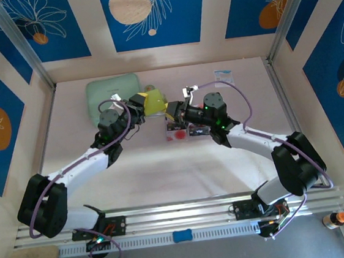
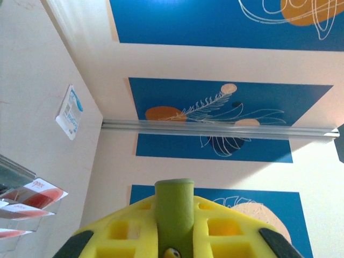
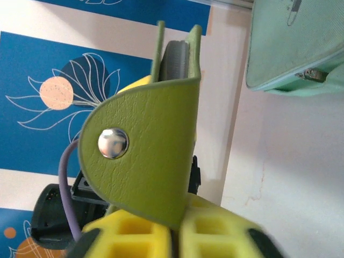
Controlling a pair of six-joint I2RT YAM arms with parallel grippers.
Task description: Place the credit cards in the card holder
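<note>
The olive-green card holder [image 1: 153, 100] hangs above the table's back middle, held between both arms. My left gripper [image 1: 140, 103] is shut on one edge of it; in the left wrist view a green strip of the card holder [image 2: 174, 191] stands between the yellow fingers of the left gripper [image 2: 174, 208]. My right gripper [image 1: 171, 110] is shut on the snap flap; in the right wrist view this flap of the card holder [image 3: 145, 161] rises from the right gripper [image 3: 174, 226]. White credit cards [image 1: 180, 134] with red circles lie in a clear tray, also seen as credit cards [image 2: 32, 198] at the left.
A large mint-green zip case [image 1: 113, 92] lies at the back left, to the left of the card holder, and appears as the mint case [image 3: 295, 43] at top right. The clear tray [image 1: 198, 130] sits just below my right gripper. A small white leaflet [image 1: 223, 76] lies at the back right.
</note>
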